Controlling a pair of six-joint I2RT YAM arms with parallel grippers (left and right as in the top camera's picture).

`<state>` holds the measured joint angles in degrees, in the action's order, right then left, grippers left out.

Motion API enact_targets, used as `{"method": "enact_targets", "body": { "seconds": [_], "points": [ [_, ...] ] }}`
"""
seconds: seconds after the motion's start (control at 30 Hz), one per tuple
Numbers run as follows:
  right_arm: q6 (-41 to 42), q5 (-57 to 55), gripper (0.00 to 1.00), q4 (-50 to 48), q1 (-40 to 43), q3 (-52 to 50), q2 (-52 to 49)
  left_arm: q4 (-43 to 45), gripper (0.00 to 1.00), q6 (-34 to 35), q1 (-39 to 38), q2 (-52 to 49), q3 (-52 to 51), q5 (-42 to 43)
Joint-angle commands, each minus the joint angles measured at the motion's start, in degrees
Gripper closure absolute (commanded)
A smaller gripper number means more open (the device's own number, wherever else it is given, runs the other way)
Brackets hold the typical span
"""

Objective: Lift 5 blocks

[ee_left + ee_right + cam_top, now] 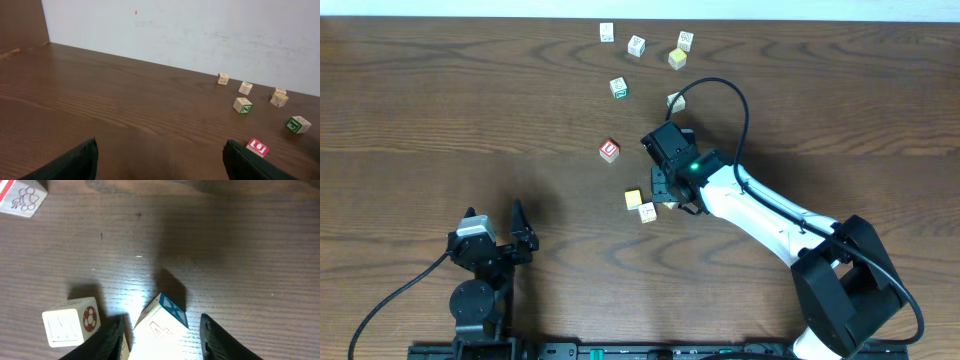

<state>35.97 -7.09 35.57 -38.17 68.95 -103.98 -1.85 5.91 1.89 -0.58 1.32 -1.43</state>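
Several small pale blocks lie scattered on the dark wooden table. My right gripper points down at the table's middle, its jaws open on either side of a tilted block with a blue X and a red 4. The left finger is close to that block and a gap shows at the right finger. Overhead, the right gripper hides this block. A block with a football print lies just left of it. A red block sits further left. My left gripper stands wide open and holds nothing.
More blocks lie at the table's far side, among them a green-printed one and a yellowish one. A yellow block and a pale one rest beside the right gripper. A white wall bounds the far edge.
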Motion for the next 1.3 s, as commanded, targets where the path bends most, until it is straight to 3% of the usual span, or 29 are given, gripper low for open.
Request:
{"method": "enact_targets", "body": {
  "seconds": [0.0,0.23,0.6,1.27],
  "points": [
    [8.0,-1.9,0.51,0.2,0.3,0.8,0.6,-2.3,0.2,-0.5,0.3,0.3,-1.1,-0.5],
    [19.5,-1.9,0.52,1.9,-0.5,0.7,0.3,-2.3,0.2,-0.5,0.3,0.3,-1.1,-0.5],
    [25.8,-1.9,0.56,3.6,-1.9,0.6,-1.2,-2.3,0.2,-0.5,0.3,0.3,-1.1,-0.5],
    [26.1,-3.6,0.69,3.4,-2.0,0.6,-6.1,-2.3,0.2,-0.5,0.3,0.3,-1.1,-0.5]
  ]
}}
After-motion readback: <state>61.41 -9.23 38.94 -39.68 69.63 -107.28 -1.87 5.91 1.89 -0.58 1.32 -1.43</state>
